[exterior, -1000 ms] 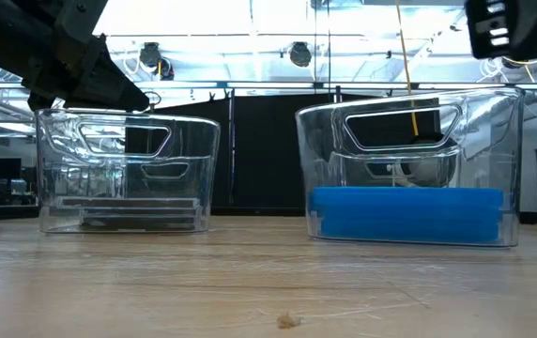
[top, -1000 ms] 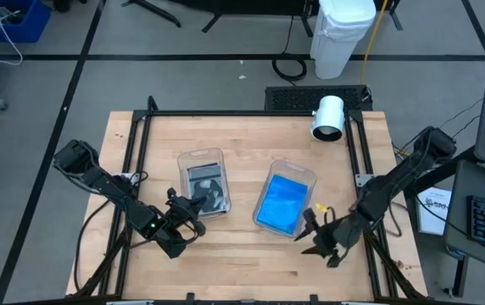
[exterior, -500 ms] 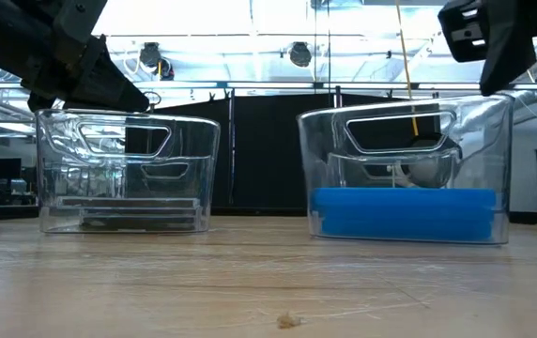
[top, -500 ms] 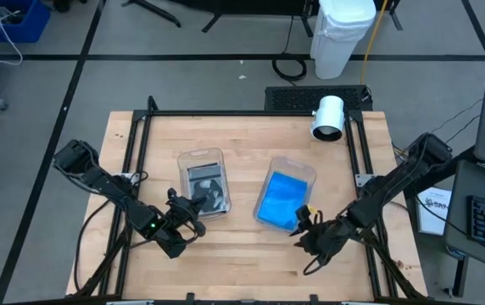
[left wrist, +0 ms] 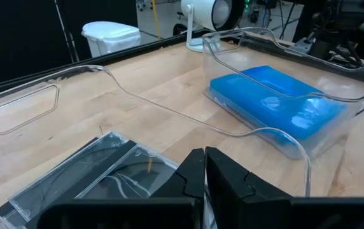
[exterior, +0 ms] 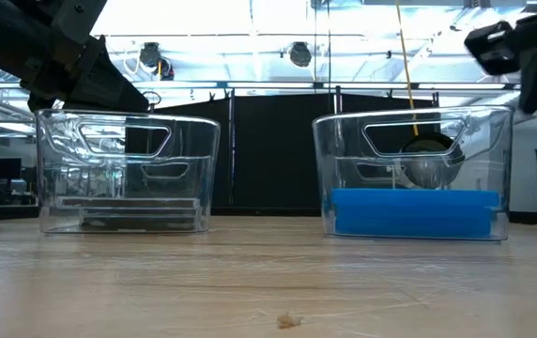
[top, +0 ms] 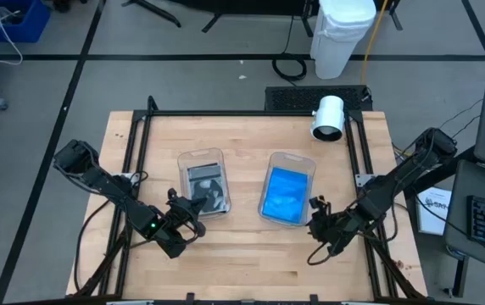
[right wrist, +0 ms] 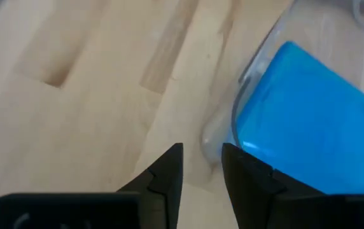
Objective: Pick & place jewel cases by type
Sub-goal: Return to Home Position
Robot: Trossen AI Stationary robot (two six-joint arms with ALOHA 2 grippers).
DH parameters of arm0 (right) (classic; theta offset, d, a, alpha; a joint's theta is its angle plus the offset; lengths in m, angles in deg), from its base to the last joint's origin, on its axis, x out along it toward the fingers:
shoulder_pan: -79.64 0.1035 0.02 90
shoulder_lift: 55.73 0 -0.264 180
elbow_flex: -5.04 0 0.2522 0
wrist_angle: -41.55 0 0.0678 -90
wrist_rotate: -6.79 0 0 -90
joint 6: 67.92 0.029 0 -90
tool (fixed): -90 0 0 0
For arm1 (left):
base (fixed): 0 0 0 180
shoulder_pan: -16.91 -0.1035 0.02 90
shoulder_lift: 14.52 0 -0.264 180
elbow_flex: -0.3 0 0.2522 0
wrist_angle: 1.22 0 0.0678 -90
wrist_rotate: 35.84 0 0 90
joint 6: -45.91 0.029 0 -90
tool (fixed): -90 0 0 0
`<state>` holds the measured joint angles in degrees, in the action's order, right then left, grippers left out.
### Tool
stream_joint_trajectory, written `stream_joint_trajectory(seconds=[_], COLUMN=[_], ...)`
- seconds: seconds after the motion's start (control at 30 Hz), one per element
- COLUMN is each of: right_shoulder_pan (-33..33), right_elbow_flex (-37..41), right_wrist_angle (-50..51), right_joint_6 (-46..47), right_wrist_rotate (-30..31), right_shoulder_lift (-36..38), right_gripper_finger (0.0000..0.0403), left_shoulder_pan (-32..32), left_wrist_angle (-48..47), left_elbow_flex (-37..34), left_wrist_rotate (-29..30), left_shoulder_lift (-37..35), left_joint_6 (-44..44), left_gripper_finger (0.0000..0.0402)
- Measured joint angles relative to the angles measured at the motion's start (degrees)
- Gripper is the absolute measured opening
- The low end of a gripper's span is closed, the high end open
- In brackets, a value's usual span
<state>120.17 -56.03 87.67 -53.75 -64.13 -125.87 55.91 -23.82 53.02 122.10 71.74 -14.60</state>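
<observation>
Lying just beyond right gripper [right wrist: 201, 151]: blue cases [right wrist: 315, 121].

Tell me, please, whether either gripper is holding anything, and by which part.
Nothing is held: left gripper shut, empty, at the left clear tub; right gripper slightly open, empty, beside the right clear tub.

High view: overhead, far off, slanting down toward 12 o'clock. Takes in the whole table [top: 242, 258], with left tub [top: 200, 153] and right tub [top: 293, 158] near centre.

Low view: table height at the 6 o'clock edge, facing 12 o'clock, near. Shows the same two tubs side-on.

Left wrist view: close above left tub, facing about 2 o'clock across to right tub and blue cases [left wrist: 277, 102].

Right wrist view: very close, tilted down, at 5 o'clock of right tub. Shares that tub and blue cases with left wrist view.
</observation>
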Motion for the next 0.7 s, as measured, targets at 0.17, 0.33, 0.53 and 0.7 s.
stream_joint_trajectory(seconds=[0.17,0.33,0.53,0.7], right_shoulder_pan=[0.8,2.9,3.7,2.0], right_elbow_flex=[0.0,4.1,15.5,24.0], right_wrist_angle=[0.6,-3.0,-16.1,-24.0], right_joint_6=[0.7,0.7,-7.0,-12.4], right_wrist_rotate=[0.3,5.9,14.7,16.9], right_shoulder_lift=[7.5,19.9,35.4,46.1], right_gripper_finger=[0.0099,0.0095,0.0089,0.0089], left_shoulder_pan=[0.0,1.8,4.1,2.8], left_wrist_angle=[0.6,5.2,6.4,6.1], left_elbow_flex=[0.0,0.0,0.0,0.0], left_wrist_rotate=[0.0,1.2,2.0,-3.7], left_shoulder_lift=[0.0,0.0,-2.2,-8.4], left_joint_6=[-0.6,5.1,14.2,23.2], left_gripper_finger=[0.0006,0.0018,0.0015,0.0008])
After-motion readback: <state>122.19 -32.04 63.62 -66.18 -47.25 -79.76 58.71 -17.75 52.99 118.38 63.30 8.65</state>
